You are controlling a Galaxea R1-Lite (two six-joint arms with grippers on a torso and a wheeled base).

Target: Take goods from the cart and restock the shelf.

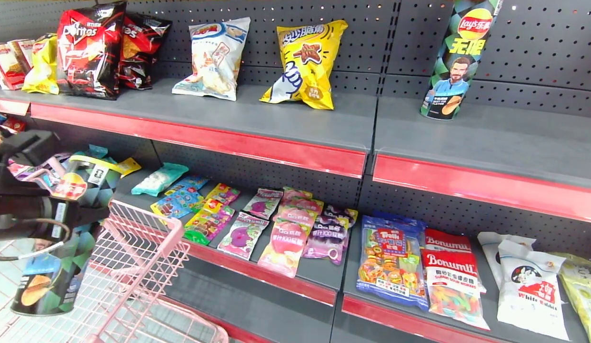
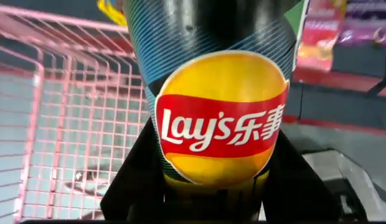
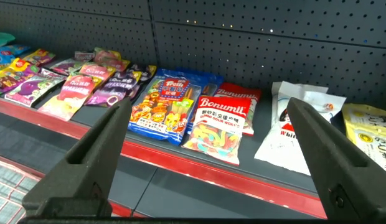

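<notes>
Your left gripper (image 1: 62,212) is clamped on the tall black-and-green cardboard chip canister (image 1: 50,281), which it holds over the pink wire cart (image 1: 147,247). Your right gripper (image 3: 207,107) has its fingers wide apart, facing the grey metal shelf's (image 3: 180,155) lower candy tier.

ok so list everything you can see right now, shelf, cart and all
shelf: 1, grey with red edge strips, two levels
cart: 1, pink wire, lower left
held chip can: 1, dark green with yellow-red logo, gripped above the cart
shelved chip can: 1, same design, standing on the upper level, right section
chip bags: at least 5, black-red, white, yellow, upper level, left section
small candy packets: many, mixed colours, lower level, left section
gummy bags: 4, two blue, two red-white, lower level, right section
white bags: 2, white, right of the gummy bags
left gripper: 1, black, shut on the held chip can
right gripper: 1, black, open, before the lower level
</notes>
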